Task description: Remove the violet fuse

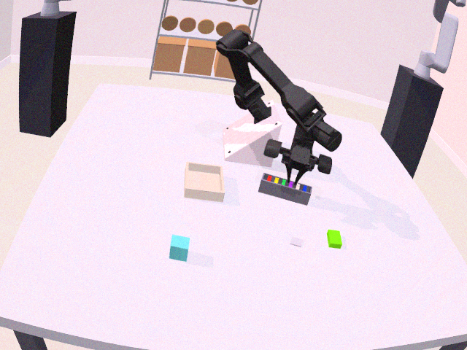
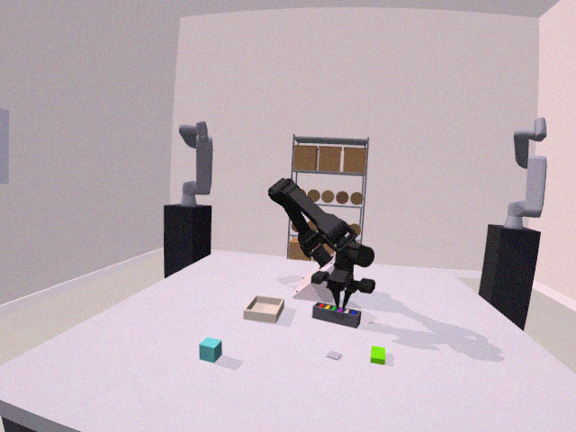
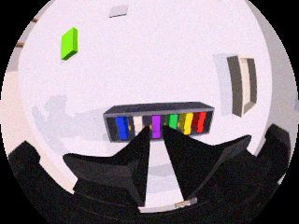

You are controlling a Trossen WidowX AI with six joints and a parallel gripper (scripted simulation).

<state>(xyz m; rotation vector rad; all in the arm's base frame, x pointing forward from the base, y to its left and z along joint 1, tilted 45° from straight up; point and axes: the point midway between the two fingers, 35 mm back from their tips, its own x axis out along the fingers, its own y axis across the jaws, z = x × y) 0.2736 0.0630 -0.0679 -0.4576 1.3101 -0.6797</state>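
Foreground objects: a cyan cube (image 1: 179, 247) is lying low and left of centre in the top view, and a green block (image 1: 334, 238) and a small pale tile (image 1: 296, 242) are lying low and right (none belongs to the task).
Fuse block (image 1: 285, 189): sitting right of centre in the top view, with its row of coloured fuses all standing in their slots.
Violet fuse (image 1: 290, 184): still sitting in the block, mid-row, with green to one side and a pale fuse to the other.
Gripper (image 1: 292, 179): pointing straight down over the violet fuse, its tips hovering at about the height of the fuse tops.
Jaws: standing slightly spread with a narrow gap between them, pinching nothing.
Tray (image 1: 203, 195): resting left of the block and apart from it, holding nothing.
Background: a shelf rack (image 1: 205, 37) is standing at the upper centre, behind the table.
Progress: the approach and alignment are looking finished; closing on the fuse, pulling it up, carrying it, and releasing it are all remaining.
Wrist view: showing the violet fuse centred in the gap between the two fingertips, an alignment the other views are too coarse to confirm.
Top and exterior views: showing the tray's position relative to the block, which at the wrist view's right edge is appearing only as a distorted sliver.
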